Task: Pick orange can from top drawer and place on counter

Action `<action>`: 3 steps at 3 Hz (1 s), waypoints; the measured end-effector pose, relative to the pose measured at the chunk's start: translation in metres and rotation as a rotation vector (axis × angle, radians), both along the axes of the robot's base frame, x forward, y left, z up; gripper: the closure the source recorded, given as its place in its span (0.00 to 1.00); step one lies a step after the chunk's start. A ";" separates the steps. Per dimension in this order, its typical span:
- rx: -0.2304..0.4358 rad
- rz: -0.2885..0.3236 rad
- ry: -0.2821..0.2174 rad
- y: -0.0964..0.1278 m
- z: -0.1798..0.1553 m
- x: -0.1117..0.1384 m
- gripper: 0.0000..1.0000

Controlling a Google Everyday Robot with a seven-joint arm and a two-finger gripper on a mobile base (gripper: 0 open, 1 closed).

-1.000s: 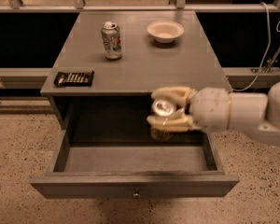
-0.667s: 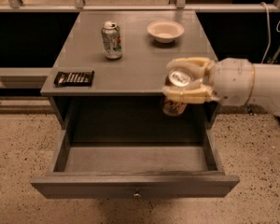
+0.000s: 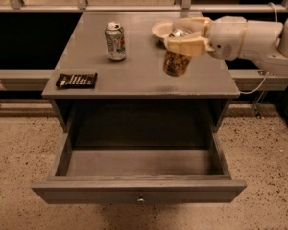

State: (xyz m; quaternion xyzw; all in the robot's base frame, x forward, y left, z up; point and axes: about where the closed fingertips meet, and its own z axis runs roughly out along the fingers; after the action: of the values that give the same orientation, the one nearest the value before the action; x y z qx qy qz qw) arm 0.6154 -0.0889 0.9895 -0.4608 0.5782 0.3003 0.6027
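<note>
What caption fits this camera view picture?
Gripper holds the orange can above the counter, top drawer open below.

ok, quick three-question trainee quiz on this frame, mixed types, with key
1. True or false: the top drawer is open and nothing shows inside it.
2. The tool is: A open; B shut on the orange can; C out of view.
3. What flat thing lies at the front left corner of the counter, as the view shows it?
Key: 1 true. 2 B; the tool is above the counter's right part, beside the bowl. 3 the dark packet.
</note>
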 end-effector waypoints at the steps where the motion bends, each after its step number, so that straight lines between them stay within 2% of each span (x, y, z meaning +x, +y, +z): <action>1: -0.024 -0.082 0.042 0.010 -0.009 0.042 1.00; 2: -0.042 -0.134 0.068 0.013 -0.030 0.062 1.00; 3: -0.019 -0.135 0.089 0.014 -0.060 0.067 0.84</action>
State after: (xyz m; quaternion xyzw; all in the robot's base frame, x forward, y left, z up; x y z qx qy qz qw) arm 0.6820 -0.0745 0.9295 -0.4129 0.6369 0.2737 0.5907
